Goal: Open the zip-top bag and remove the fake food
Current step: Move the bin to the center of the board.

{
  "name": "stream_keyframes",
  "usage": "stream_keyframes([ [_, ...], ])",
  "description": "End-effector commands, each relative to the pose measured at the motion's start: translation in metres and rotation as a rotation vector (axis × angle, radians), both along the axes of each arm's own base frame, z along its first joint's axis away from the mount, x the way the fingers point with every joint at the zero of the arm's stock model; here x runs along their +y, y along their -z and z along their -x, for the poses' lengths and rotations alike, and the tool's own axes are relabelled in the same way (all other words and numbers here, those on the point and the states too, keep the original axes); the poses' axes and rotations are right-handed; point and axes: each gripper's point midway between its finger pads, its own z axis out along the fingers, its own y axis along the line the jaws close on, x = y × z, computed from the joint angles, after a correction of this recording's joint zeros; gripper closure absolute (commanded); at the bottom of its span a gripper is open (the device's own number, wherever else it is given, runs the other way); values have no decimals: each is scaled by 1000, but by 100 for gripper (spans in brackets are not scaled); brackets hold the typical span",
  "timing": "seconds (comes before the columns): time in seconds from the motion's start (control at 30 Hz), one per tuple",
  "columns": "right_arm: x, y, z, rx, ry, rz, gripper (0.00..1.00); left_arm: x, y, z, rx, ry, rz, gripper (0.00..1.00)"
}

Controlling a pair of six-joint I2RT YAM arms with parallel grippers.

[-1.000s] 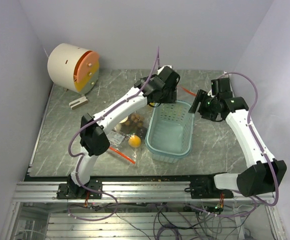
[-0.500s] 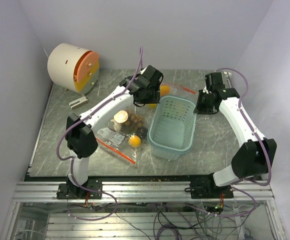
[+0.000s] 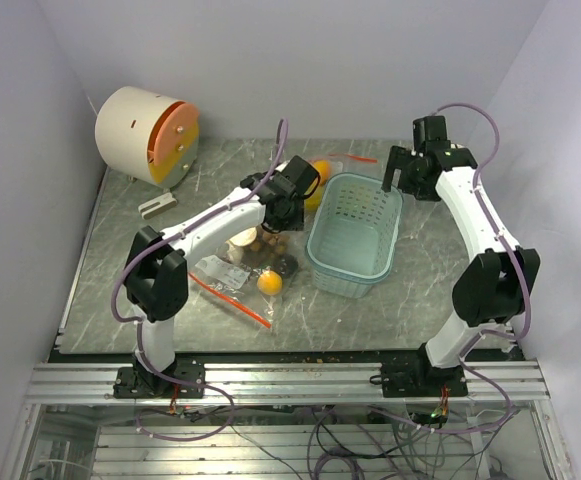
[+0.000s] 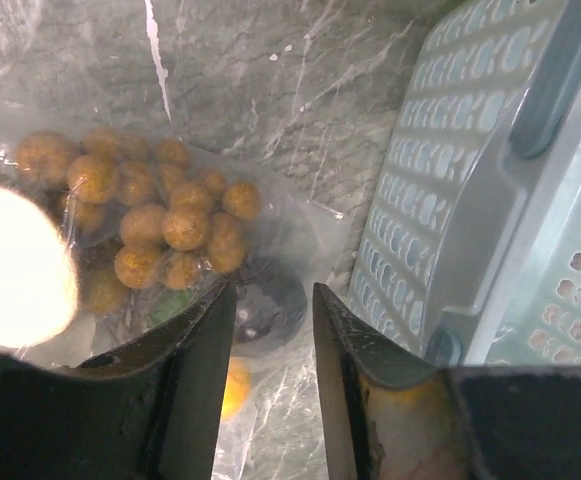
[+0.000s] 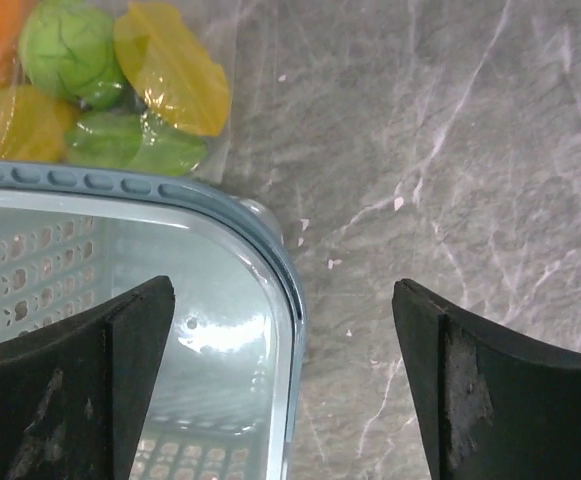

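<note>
Risks, biggest first:
1. The whole bag (image 3: 213, 268) may lift or slide on the counter (image 3: 120, 285). The left claw (image 4: 272, 370) hangs over the film above the food, not over the zip strip (image 3: 232, 300), which lies at the bag's near edge, well apart from it. The film is thin and nothing pins it down.
2. Closing here would likely pinch a piece through the plastic, so the mouth would stay as it is and the piece might squirt aside.
3. The basket (image 3: 355, 240) may get knocked. Its wall is just beside the left claw, and the right claw (image 5: 280, 395) hangs over its far corner rim.

Claws: the left one's fingers stand narrowly apart with nothing between them. The right one is wide and empty.

Containers:
- Basket: middle of the counter, no pieces seen inside.
- Bag: flat on the counter, just left of the basket. It holds a cluster of brown balls (image 4: 170, 225), a pale round lump, a dark round piece (image 4: 268, 310) and an orange fruit (image 3: 269, 283). I cannot tell whether the mouth is open or shut.
- More clear film beyond the basket's far rim holds green and yellow pieces (image 5: 120, 90), with some orange. I cannot tell whether it is a separate bag.
</note>
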Motion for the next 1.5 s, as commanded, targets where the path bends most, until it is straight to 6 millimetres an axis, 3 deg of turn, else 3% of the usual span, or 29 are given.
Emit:
stream_keyframes([
  [0.0, -6, -32, -6, -91, 64, 35, 7, -16, 5, -1, 13, 3, 66, 56],
  [0.17, 28, -52, -9, -142, 20, -4, 9, -49, 0, 8, -7, 82, 104, 64],
  [0.27, 56, -59, -8, -154, -33, -31, 21, -73, 4, 20, 20, 131, 98, 67],
  [0.33, 71, -61, -7, -159, -66, -76, 35, -91, 5, 26, 33, 168, 132, 66],
  [0.4, 81, -53, -4, -145, -92, -117, 43, -103, 6, 28, 35, 194, 149, 65],
  [0.5, 86, -37, 3, -104, -100, -142, 48, -118, 5, 29, 33, 227, 163, 62],
  [0.57, 89, -30, 9, -87, -110, -158, 48, -125, 1, 26, 28, 239, 178, 55],
  [0.63, 94, -27, 15, -87, -131, -190, 41, -127, -3, 24, 19, 237, 186, 48],
  [0.7, 101, -26, 22, -87, -157, -216, 38, -122, -9, 25, 13, 228, 193, 42],
  [0.77, 107, -26, 29, -84, -187, -218, 35, -104, -8, 24, 25, 190, 192, 39],
  [0.97, 133, -21, 54, -71, -280, -225, 30, -24, -8, 20, 57, 8, 220, 33],
  [1.1, 140, 1, 67, -17, -310, -173, 35, 14, -17, 9, 24, -74, 216, 33],
  [1.17, 137, 14, 71, 19, -306, -151, 43, 20, -24, 2, 3, -74, 199, 32],
  [1.27, 129, 29, 70, 45, -284, -102, 63, 25, -30, -6, -10, -76, 156, 32],
  [1.47, 112, 28, 54, 36, -254, 6, 89, 25, -31, -9, -21, -81, 170, 33],
])
